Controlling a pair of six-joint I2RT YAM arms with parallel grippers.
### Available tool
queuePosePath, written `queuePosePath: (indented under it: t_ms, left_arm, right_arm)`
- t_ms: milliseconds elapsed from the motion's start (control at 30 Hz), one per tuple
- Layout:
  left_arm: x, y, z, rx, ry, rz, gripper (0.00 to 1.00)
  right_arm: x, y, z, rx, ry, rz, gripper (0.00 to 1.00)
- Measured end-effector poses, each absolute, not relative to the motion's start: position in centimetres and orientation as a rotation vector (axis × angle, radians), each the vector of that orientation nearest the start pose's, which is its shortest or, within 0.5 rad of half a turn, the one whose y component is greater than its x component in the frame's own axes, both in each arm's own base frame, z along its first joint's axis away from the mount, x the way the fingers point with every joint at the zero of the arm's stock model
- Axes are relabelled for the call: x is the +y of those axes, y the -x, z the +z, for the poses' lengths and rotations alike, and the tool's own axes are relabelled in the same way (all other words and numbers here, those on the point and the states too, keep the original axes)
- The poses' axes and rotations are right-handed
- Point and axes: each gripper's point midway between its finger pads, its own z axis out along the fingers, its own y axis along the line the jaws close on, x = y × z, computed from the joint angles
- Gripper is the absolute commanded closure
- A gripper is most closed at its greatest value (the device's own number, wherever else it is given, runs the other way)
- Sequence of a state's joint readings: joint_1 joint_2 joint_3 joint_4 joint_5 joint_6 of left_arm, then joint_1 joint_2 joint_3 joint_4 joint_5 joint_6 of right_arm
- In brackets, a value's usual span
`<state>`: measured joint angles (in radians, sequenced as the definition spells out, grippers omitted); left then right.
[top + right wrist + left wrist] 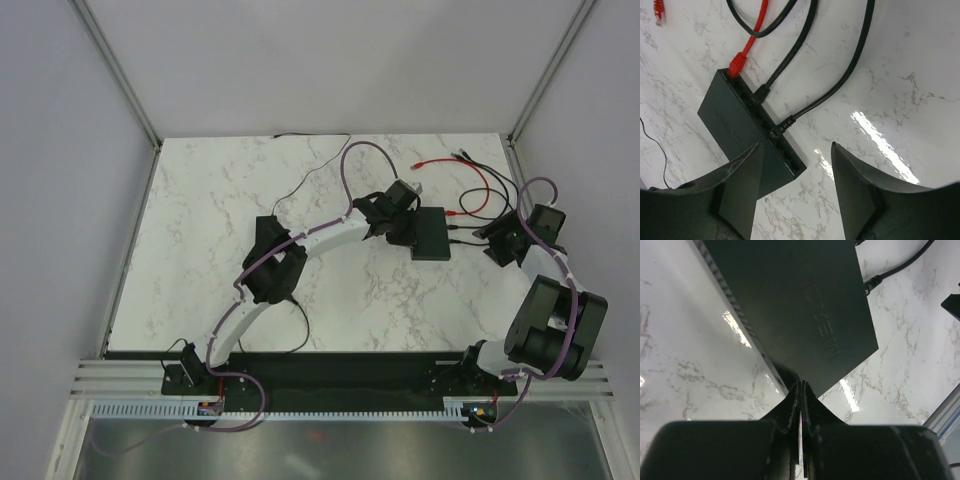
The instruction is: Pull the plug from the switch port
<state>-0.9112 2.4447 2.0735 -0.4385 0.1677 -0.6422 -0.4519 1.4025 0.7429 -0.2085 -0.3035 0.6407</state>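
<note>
the matte-black switch box [432, 238] lies flat on the marbled bench [220, 220], toward the right of the middle, between the two arms. its switch port [754, 104] side, a row of sockets along one edge, faces the right arm. three leads sit in that row: a red plug [737, 64] at the far end, then a black plug [762, 92], then a second black plug [785, 125] near the middle. their cables run away over the bench to the far right.

the left gripper [801, 390] is fully closed, its fingers pressed together with nothing between them. its tips lie at the corner of the box opposite the socket side, seemingly touching the box edge, though the wrist view is too dark there to be sure.

the right gripper [796, 147] stands well apart, holding nothing. it hangs over the bench to the right of the socket row, just short of the second black plug, and touches no cable.

a loose red cable end [659, 12] lies on the bench beyond the box, and a thin black wire [300, 185] trails across the bench behind the left arm.
</note>
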Motion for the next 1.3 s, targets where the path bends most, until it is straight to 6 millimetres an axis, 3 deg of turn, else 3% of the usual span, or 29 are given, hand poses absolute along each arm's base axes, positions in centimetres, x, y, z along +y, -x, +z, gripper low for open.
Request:
queuePosePath:
  t_ms: [300, 400, 633, 800, 900, 1033, 1133, 1233, 1300]
  left_arm:
    - [-56.9, -33.2, 5.2, 2.465, -0.463, -1.05, 0.98]
    - [-57.2, -32.7, 5.1, 2.449, -0.466, -1.062, 0.98]
    - [-53.5, -31.2, 6.4, 2.453, -0.463, -0.94, 0.95]
    - [-51.1, -31.6, 9.1, 2.416, -0.438, -0.887, 0.96]
    - [-50.7, -32.5, 9.6, 2.392, -0.423, -0.874, 0.97]
    - [-50.4, -32.8, 8.1, 2.413, -0.419, -0.853, 0.98]
    - [-50.3, -32.6, 5.4, 2.454, -0.427, -0.823, 0.98]
    - [-50.4, -32.3, 2.4, 2.502, -0.431, -0.812, 0.98]
    - [-50.9, -32.7, 2.5, 2.482, -0.432, -0.818, 0.98]
  right_arm:
    - [-7.9, -36.2, 7.0, 2.051, -1.164, 0.555, 0.37]
    - [-7.8, -36.3, 6.6, 2.045, -1.177, 0.577, 0.37]
    - [-7.4, -35.2, 5.5, 2.06, -1.198, 0.567, 0.37]
    - [-7.2, -34.7, 5.0, 2.064, -1.206, 0.562, 0.37]
    - [-7.7, -34.8, 5.6, 2.039, -1.196, 0.532, 0.37]
    - [-8.9, -35.5, 7.7, 1.96, -1.161, 0.473, 0.38]
    - [-9.6, -36.5, 9.4, 1.889, -1.127, 0.469, 0.38]
    - [-9.7, -37.0, 9.7, 1.847, -1.109, 0.479, 0.38]
    - [-9.7, -37.0, 9.3, 1.84, -1.113, 0.486, 0.38]
